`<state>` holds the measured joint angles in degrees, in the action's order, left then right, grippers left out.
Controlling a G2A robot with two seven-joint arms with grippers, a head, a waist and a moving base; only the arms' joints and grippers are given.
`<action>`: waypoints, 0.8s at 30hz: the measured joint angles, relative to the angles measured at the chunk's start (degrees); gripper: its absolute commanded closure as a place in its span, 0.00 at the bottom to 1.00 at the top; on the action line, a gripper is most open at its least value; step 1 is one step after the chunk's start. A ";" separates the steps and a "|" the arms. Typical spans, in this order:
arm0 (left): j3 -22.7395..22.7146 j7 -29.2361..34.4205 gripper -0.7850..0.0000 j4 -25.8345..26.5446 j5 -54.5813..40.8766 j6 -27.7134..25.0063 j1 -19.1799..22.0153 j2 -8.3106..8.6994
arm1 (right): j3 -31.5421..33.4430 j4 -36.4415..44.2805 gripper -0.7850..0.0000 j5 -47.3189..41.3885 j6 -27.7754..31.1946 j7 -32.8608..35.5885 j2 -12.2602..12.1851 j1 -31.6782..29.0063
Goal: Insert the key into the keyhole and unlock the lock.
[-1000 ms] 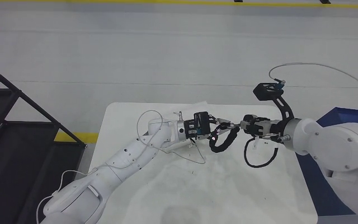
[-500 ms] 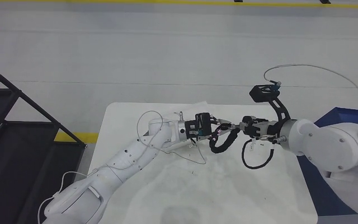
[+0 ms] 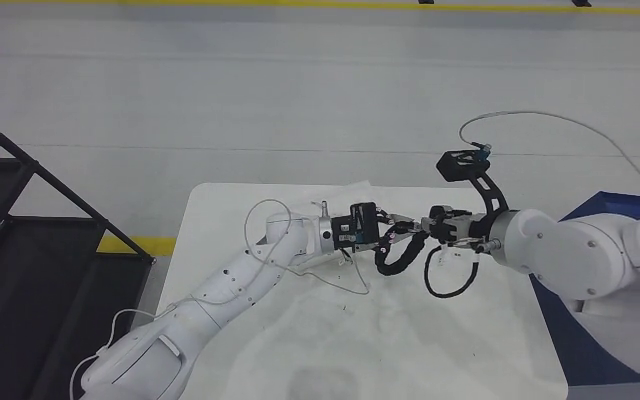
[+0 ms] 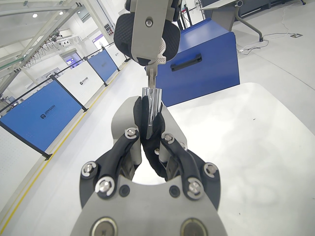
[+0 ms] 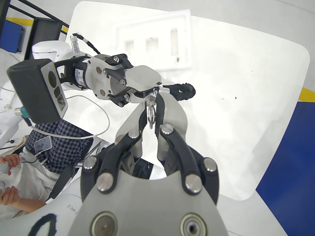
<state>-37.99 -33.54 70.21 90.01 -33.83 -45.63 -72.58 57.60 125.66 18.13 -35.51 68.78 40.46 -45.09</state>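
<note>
Left hand (image 4: 148,110) clenched on lock (image 4: 152,96), chrome cylinder sticking out. Right hand (image 5: 152,104) grasping key (image 4: 152,77), blade tip in keyhole. Both held mid-air over middle of worktop (image 3: 300,330), well apart from its edges. Foam tray (image 5: 152,28) near far edge; blue cabinet (image 4: 204,57) beside right edge.

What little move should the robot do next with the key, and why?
Probably push the key a little deeper, straight into the lock, before any turning. The right gripper pinches the key's head and the left gripper clamps the lock. The blade's tip sits at the keyhole in line with the shiny barrel, but much of the blade shows bare between them.
</note>
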 measured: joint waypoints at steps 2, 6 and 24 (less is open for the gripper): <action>-0.27 0.60 1.00 -0.33 -0.84 -0.75 -0.11 -0.10 | -0.32 0.25 0.00 -0.30 0.23 0.23 -0.04 0.91; -0.95 2.61 1.00 -1.17 -3.00 -3.29 0.07 -0.23 | -0.18 0.64 0.00 0.44 2.34 1.53 -0.09 2.54; -7.65 27.32 1.00 1.71 -22.66 -24.27 3.04 1.33 | 7.10 -3.70 0.00 -4.46 48.79 3.44 -2.31 -1.69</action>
<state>-45.64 -6.21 71.92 67.35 -58.09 -42.59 -71.25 64.70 121.96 13.67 13.28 72.22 38.14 -46.78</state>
